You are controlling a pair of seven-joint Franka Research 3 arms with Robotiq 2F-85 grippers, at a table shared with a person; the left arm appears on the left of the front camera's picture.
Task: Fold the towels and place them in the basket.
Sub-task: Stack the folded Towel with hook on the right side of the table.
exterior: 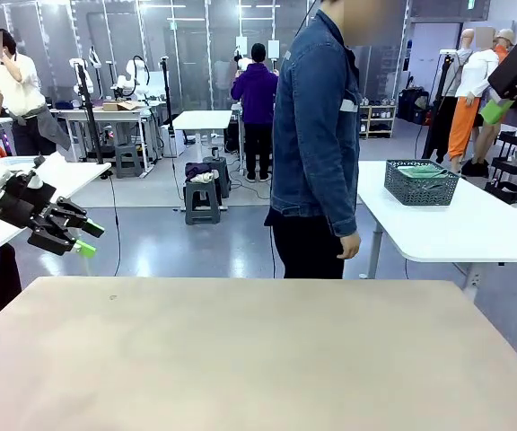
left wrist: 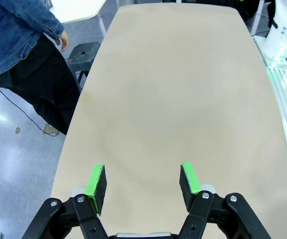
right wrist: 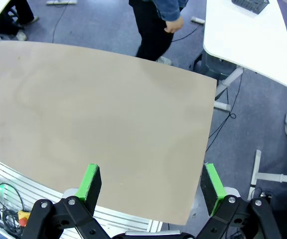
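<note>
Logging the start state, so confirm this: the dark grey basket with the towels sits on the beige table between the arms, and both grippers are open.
Wrong on one point: the basket sits on the white side table behind the person, as the front view shows. Both grippers are open.

Your right gripper [right wrist: 151, 185] hangs with jaws spread wide; the beige table [right wrist: 108, 119] lies beyond them, nothing between.

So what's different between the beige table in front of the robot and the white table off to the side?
The beige table is bare, while the white table carries a dark basket with green cloth in it. The beige table sits between the robot and the person; the white table stands behind and beside the person. The left gripper hangs open beside the beige table, not the white one. Both have plain, flat tops.
</note>
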